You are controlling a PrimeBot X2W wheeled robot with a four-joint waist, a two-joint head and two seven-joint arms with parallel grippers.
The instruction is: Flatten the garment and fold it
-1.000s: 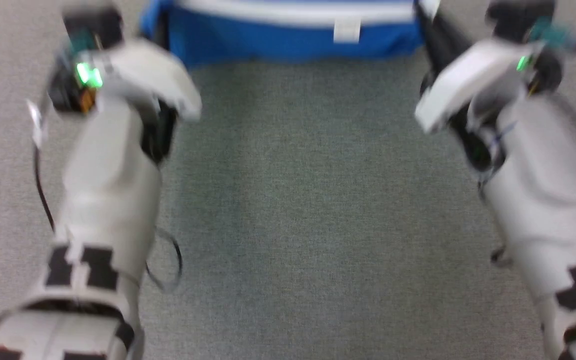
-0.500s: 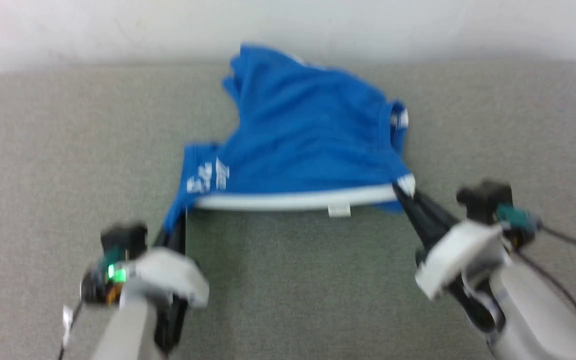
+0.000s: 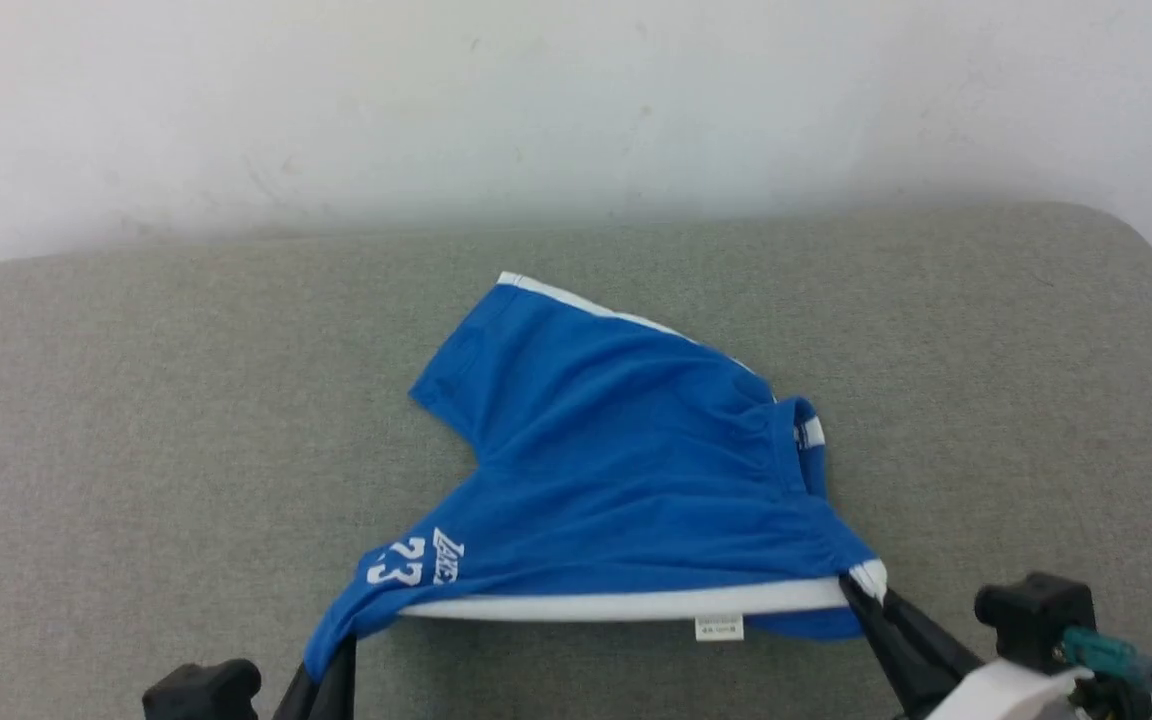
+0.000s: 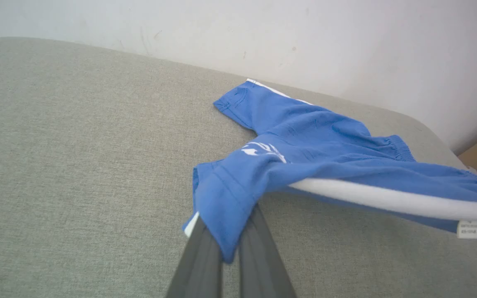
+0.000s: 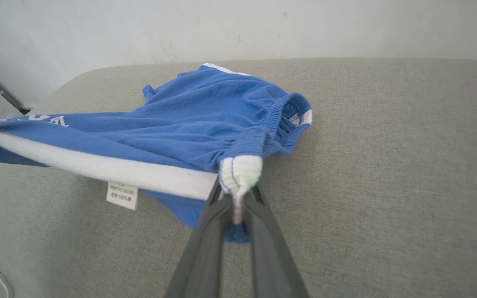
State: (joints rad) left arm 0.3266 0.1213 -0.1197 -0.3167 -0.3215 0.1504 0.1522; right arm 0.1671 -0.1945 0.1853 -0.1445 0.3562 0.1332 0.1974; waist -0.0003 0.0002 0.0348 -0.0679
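Observed garment (image 3: 626,480) mid-cushion (image 3: 136,420): far part resting on cushion, near white band (image 3: 616,604) raised off it and stretched taut. Logged left gripper (image 3: 341,655) at cushion's near-left side, fingers pinched tight on a blue hem corner. Logged right gripper (image 3: 861,595) at cushion's near-right side, fingers clamped on the band's end. Noted small tag (image 3: 719,627) hanging under band.

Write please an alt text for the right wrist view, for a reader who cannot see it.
The right pincer, its two dark fingers rising from the bottom edge, is shut on a white-banded corner of the blue garment. The white band stretches left, lifted, with a small white tag hanging; the rest lies rumpled on a grey padded surface.
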